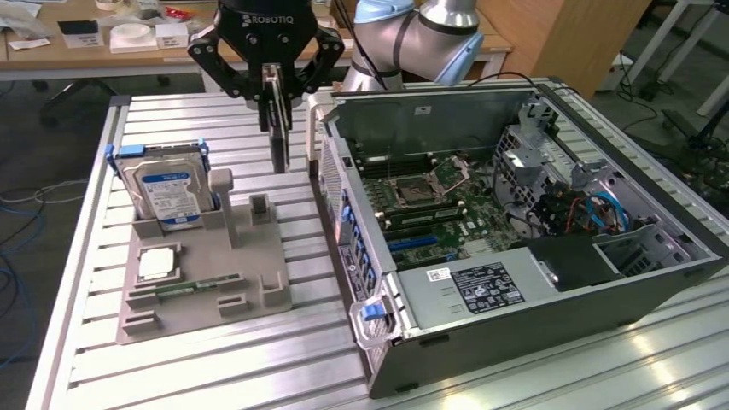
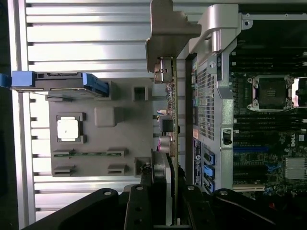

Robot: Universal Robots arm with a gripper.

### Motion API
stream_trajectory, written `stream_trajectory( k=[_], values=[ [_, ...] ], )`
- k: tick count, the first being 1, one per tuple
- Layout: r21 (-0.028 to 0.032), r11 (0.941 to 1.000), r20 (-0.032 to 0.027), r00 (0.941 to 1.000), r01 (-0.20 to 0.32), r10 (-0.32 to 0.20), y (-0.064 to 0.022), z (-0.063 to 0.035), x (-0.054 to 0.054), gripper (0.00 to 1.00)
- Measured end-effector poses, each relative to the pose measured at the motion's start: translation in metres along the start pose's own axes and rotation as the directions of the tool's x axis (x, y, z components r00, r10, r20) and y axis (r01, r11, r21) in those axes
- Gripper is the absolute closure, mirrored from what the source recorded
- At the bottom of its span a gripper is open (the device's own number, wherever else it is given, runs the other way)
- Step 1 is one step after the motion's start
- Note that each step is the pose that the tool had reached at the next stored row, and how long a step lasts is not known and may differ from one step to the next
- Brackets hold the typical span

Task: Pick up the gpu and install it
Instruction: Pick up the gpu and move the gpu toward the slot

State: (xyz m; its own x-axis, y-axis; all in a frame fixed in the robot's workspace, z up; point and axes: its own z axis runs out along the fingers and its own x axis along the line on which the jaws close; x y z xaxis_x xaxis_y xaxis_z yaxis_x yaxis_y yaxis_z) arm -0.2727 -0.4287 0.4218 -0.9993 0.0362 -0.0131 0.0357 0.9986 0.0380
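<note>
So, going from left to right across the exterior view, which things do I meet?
Silver hard drive with a blue label → thin dark gpu card, held upright by the black gripper → open grey computer case.

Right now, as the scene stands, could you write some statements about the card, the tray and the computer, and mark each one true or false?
1. The tool grips the gpu, which hangs on edge. True.
2. The gpu is seated in the motherboard. False: it hangs outside the computer case, between the case and the grey tray.
3. The hard drive stands upright in the tray. True.
4. The case is closed. False: it is open and the motherboard shows.
</note>
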Motion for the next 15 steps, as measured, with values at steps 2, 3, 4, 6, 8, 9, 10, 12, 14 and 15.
stream_trajectory(
  k=[2,3,4,6,8,9,10,12,14,15],
  values=[
    [0.0,1.0,-0.0001,1.0,0.0,0.0,0.0,0.0,-0.0008,0.72],
    [0.0,1.0,-0.0001,1.0,0.0,0.0,0.0,0.0,-0.0012,0.72],
    [0.0,1.0,0.0,1.0,0.0,0.0,0.0001,0.0001,-0.0017,0.72],
    [0.0,1.0,0.0,1.0,0.0,0.0,0.0001,0.0001,-0.0025,0.72],
    [0.0,1.0,0.0,1.0,0.0,0.0,0.0001,0.0001,-0.003,0.72],
    [0.0,1.0,0.0,1.0,0.0,0.0,0.0001,0.0001,-0.0036,0.72],
    [0.0,1.0,0.0,1.0,0.0,0.0,0.0002,0.0001,-0.0042,0.72],
    [0.0,1.0,0.0,1.0,0.0,0.0,0.0002,0.0002,-0.005,0.72],
    [0.0001,1.0,-0.0001,1.0,0.0,0.0,0.0002,0.0001,-0.0057,0.72],
    [0.0,1.0,0.0,1.0,0.0,0.0,0.0002,0.0002,-0.006,0.72]
  ],
)
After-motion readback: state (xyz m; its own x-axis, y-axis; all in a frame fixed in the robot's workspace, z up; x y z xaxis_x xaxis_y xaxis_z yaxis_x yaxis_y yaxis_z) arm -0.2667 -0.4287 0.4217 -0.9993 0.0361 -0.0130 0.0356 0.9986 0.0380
